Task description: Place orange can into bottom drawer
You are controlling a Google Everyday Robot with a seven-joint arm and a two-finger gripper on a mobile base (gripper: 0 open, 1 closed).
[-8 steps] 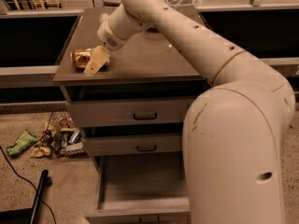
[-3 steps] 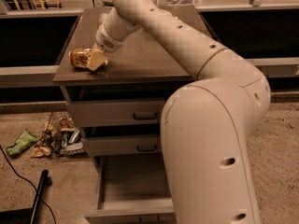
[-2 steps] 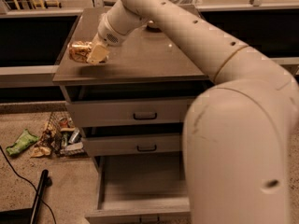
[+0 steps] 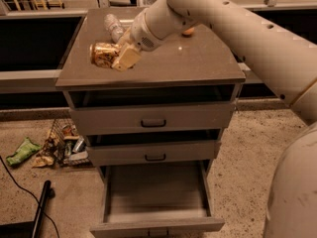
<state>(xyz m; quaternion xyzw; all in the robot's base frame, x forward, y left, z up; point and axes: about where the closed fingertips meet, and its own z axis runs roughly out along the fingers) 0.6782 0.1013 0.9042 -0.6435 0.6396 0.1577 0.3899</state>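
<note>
The orange can is a shiny copper-orange can lying on its side, held above the left part of the grey cabinet's top. My gripper is shut on the can, with one cream finger across its right end. The bottom drawer is pulled open below, its grey wood-grain floor bare. It lies well below and a little right of the can.
A clear plastic bottle lies on the cabinet top behind the can. A round orange fruit peeks out behind my arm. The two upper drawers are slightly ajar. A wire basket of litter and a black cable sit on the floor at left.
My arm has shifted right, so more of the cabinet shows. The can is now in my gripper and has lifted off the cabinet top; the bottle behind it has come into view.
</note>
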